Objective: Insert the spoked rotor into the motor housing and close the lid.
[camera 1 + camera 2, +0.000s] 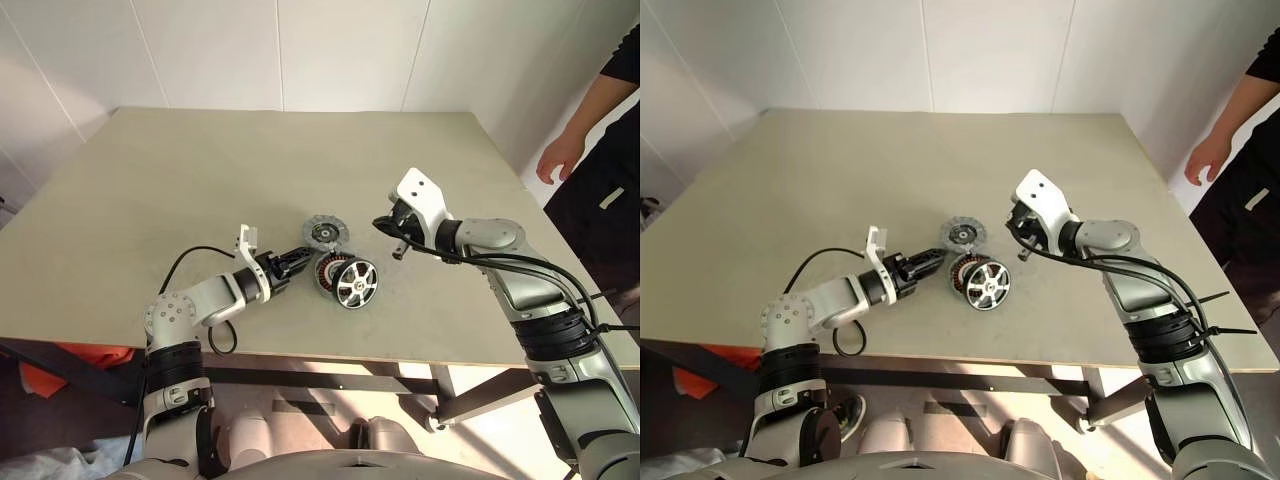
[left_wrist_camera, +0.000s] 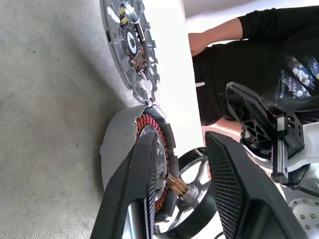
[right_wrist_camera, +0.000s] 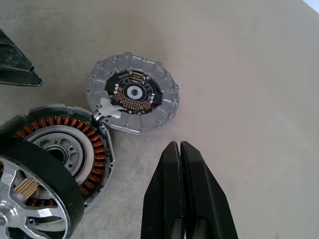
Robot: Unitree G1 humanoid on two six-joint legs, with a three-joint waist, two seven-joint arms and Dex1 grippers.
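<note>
On the tabletop (image 1: 200,170), near its middle: three round motor parts in one close cluster, one of each.
Count: one spoked rotor (image 1: 356,283), one motor housing (image 1: 328,270), one lid (image 1: 324,234); two robot tools; one person at the far right edge.
Spoked rotor: silvery wheel with a dark outer band, lying partly over the near-right side of the motor housing and tilted on it, not seated flat; its small brass-coloured hub gear shows in both wrist views.
Motor housing: flat on the tabletop, copper windings ringing its centre, its right part covered by the rotor.
Lid: flat on the tabletop just beyond the housing, its rim touching the housing's far edge, circuit side up.
Left tool (image 1: 296,262): just left of the housing, pointing right toward it, fingers (image 2: 234,189) parted and grasping nothing; in its wrist view the housing's rim and the rotor's hub sit in line with the gap between them.
Right tool (image 3: 183,191): fingers clenched together with nothing between them, held above the tabletop to the right of the lid and beyond the rotor, apart from all three parts.
Person: a hand (image 1: 560,155) and dark sleeve beyond the tabletop's far right corner, well apart from the parts.
</note>
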